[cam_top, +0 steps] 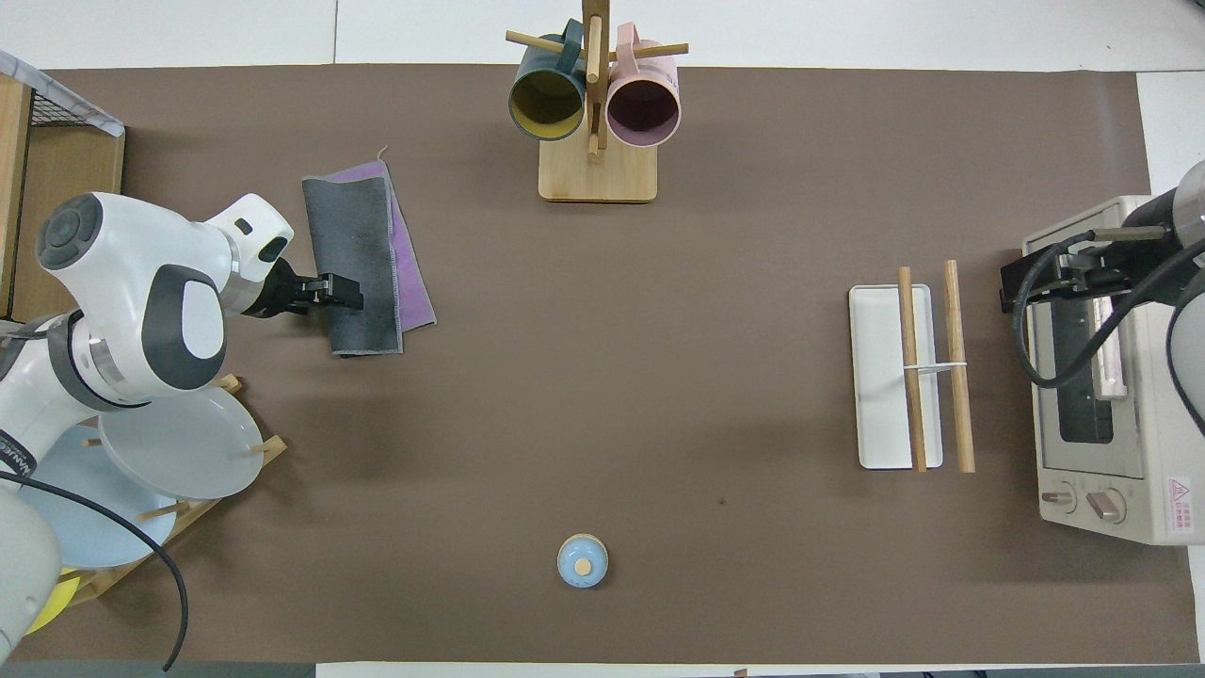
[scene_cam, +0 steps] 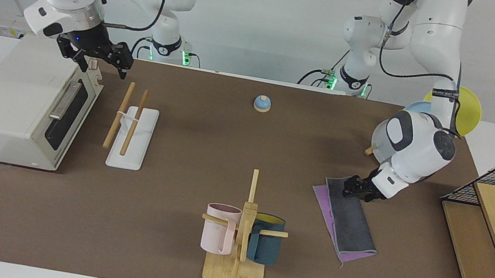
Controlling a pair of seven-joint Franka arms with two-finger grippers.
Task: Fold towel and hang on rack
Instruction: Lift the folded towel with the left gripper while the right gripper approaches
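The towel (scene_cam: 346, 219) lies folded on the bench, grey face up, toward the left arm's end. Left tool (scene_cam: 357, 188) sits at its robot-side edge; jaws not yet gripping, though whether they are closing cannot be told. Right tool (scene_cam: 98, 56) moves, fingers spread, over the toaster oven (scene_cam: 24, 105). Advice: pinch both layers together (purple edge included) before carrying to the rack (scene_cam: 131, 131).

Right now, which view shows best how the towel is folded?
Overhead: the towel shows whole, grey layer lying over purple, left gripper at its edge. Facing view shows the same fold obliquely, gripper covering one corner.
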